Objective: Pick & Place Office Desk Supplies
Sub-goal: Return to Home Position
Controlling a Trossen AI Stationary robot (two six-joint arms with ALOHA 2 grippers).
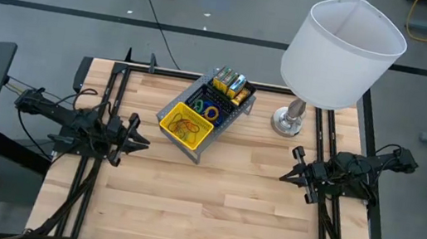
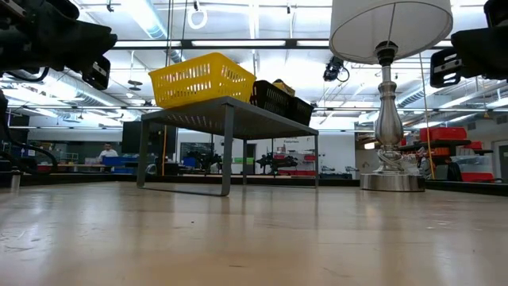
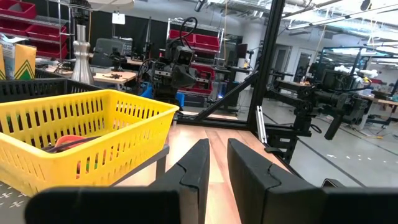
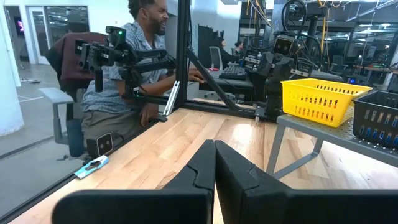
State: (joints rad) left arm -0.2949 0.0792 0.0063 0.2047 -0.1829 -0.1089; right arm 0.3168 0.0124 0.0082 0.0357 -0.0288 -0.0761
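One yellow basket (image 2: 202, 81) and two black mesh trays (image 2: 279, 99) sit on the shelf (image 2: 238, 112), far centre of the surface (image 1: 219, 200). At the left edge my left tool (image 1: 142, 136) is slightly parted. At the right edge my right tool (image 1: 289, 165) is closed, and both hold nothing.

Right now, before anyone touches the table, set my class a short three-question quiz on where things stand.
1. True or false: the yellow basket stands on the wooden table, beside the grey shelf.
2. The white-shaded lamp stands on: A the grey shelf; B the wooden table; C the floor.
3. Fill in: the left tool and the right tool each hold ____.
Key: 1 false, the yellow basket stands on top of the grey shelf; 2 B; 3 nothing.
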